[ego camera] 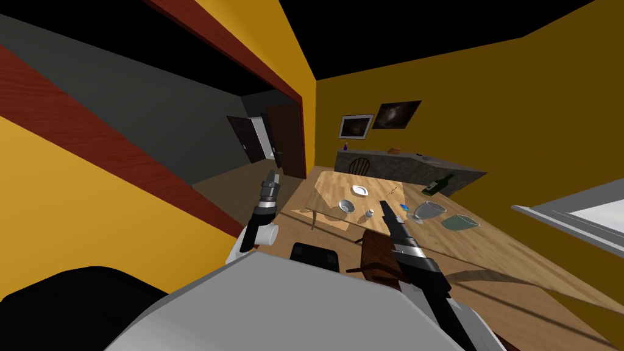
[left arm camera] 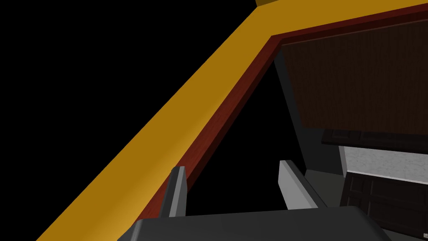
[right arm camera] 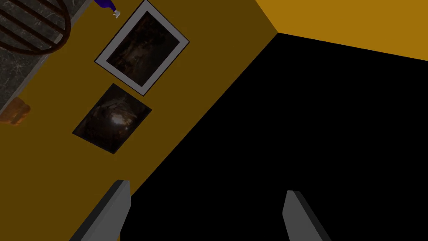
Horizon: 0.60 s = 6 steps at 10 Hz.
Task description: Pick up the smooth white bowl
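Note:
The smooth white bowl [ego camera: 346,206] stands on the light wooden table [ego camera: 332,183], near its front edge, well ahead of me. My right gripper [ego camera: 385,207] is raised in front of my chest, just right of the bowl in the head view but clearly nearer to me. Its fingers [right arm camera: 115,209] stand open and empty around the gripper's middle [right arm camera: 207,213]. My left gripper [ego camera: 272,178] is held up left of the table, toward a doorway. It [left arm camera: 234,188] is open too, with nothing between its fingers.
On the table are a white plate [ego camera: 360,191] behind the bowl and a small shaker [ego camera: 369,214] beside it. Further right lie a glass goblet [ego camera: 426,211], a green bottle [ego camera: 440,184] and a greenish cup [ego camera: 460,222]. A dark wooden chair [ego camera: 378,256] stands between me and the table.

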Motion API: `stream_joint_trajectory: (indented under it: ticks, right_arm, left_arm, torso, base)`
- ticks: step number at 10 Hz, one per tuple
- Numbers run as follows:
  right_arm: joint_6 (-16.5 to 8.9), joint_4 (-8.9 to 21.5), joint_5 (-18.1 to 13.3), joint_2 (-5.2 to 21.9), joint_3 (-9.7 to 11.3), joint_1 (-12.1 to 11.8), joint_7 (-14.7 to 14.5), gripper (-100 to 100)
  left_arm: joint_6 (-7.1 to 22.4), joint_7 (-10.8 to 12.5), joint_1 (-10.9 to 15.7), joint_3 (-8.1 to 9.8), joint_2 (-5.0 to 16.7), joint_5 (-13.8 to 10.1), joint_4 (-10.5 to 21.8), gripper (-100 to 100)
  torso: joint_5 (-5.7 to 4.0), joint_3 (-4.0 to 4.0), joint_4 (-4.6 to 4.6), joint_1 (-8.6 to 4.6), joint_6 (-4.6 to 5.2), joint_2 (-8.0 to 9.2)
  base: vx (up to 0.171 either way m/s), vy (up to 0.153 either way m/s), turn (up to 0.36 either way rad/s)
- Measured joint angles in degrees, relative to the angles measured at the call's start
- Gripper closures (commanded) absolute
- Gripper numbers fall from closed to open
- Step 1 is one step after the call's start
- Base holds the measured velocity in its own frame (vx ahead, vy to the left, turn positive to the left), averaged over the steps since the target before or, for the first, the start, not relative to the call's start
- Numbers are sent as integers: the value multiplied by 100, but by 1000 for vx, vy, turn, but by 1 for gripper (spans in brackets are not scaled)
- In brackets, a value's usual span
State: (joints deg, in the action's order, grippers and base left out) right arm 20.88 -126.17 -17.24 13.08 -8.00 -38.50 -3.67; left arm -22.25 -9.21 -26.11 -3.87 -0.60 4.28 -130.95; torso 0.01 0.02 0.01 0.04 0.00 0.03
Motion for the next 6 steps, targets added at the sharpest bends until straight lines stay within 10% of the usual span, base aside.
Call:
stream_joint_trajectory:
  ticks: [6]
  right_arm:
    - [-187,504,-306,274,-431,-113,-259,-100]
  left_arm:
    - [0,0,0,0,0,0,0,0]
  torso:
    - [5,-5,-2,11,1,-8]
  base:
    - [-13,70,165]
